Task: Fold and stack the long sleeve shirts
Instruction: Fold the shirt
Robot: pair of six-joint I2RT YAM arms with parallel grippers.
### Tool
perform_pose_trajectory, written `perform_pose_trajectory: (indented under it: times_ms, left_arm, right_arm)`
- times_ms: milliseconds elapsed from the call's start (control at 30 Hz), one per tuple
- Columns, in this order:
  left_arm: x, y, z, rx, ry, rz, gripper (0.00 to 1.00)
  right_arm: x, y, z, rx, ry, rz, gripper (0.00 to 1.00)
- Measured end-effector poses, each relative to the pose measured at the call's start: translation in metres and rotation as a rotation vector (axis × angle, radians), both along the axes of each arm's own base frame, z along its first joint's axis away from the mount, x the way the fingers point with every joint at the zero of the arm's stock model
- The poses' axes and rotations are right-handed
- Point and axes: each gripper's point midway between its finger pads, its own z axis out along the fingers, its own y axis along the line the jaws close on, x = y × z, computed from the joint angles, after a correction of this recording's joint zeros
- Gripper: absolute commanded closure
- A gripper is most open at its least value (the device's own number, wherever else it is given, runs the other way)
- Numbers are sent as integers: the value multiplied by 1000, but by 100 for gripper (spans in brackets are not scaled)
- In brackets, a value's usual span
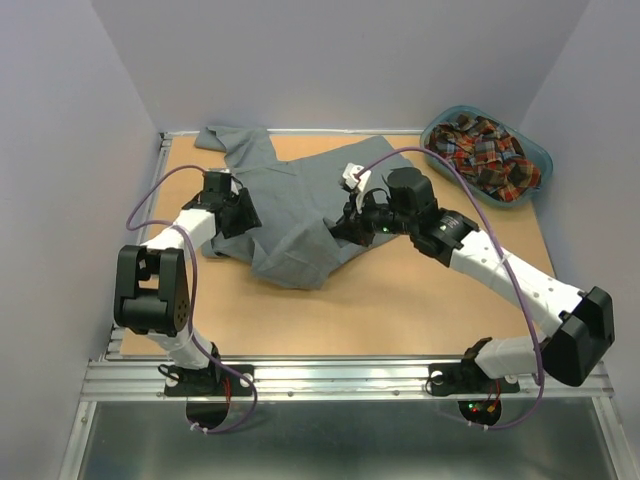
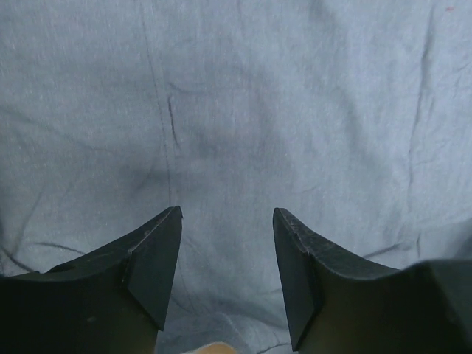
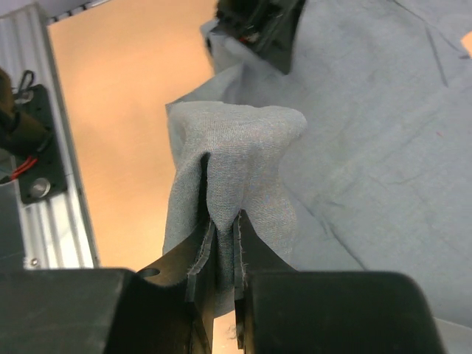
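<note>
The grey shirt (image 1: 290, 205) lies on the table (image 1: 400, 300), its long axis slanting from near left to far right. The right wrist view shows the right gripper (image 3: 221, 232) pinching a fold of it. The left gripper (image 2: 227, 221) gapes wide over flat cloth. Far right, the plaid shirt (image 1: 485, 150) fills the teal basket (image 1: 545, 160).

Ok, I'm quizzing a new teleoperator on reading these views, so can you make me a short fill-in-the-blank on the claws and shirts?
1. The right claw is ____ on a fold of the grey shirt.
2. The left claw is over that shirt with its jaws ____.
3. The teal basket holding the plaid shirt stands at the table's far ____ corner.
Missing words: shut; open; right.
</note>
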Motion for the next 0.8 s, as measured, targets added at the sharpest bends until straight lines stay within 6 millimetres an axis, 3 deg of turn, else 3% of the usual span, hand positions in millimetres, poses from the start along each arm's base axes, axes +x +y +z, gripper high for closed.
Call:
perform_pose_trajectory:
  times_ms: [100,200,333,500,800]
  left_arm:
    - [-18,2,-17,6,53,2,39]
    - [-52,8,-38,18,135,17,39]
    - [-77,15,-42,35,163,50,41]
    - [-79,28,-32,43,123,115,40]
    - [-83,45,-30,50,107,211,40]
  right_arm:
    - [13,-1,3,-14,-27,-47,99]
    - [29,-1,9,-26,-58,-104,99]
    - [56,1,15,-49,-100,-190,99]
    - [84,4,13,-89,-135,-262,99]
    - [133,17,-18,-193,-167,-342,99]
